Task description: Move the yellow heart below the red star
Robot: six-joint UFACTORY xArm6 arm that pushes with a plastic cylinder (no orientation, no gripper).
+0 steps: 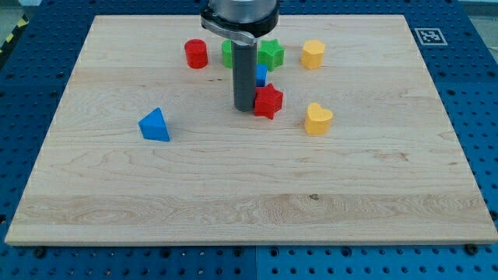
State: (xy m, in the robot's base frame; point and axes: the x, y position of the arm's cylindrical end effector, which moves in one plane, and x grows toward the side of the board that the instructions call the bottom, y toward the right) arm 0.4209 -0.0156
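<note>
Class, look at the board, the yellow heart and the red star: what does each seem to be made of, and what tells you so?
Board: probably pale wood, matt, with visible grain lines and a small knot.
Yellow heart: likely moulded plastic, uniform colour, smooth with a faint sheen.
Red star: seemingly the same plastic, solid red, smooth faces. My tip sits just to its left in the view.

Below red star [268, 101]: bare board
Right of red star: yellow heart [317, 119]
Left of red star: my tip [245, 108], touching
</note>
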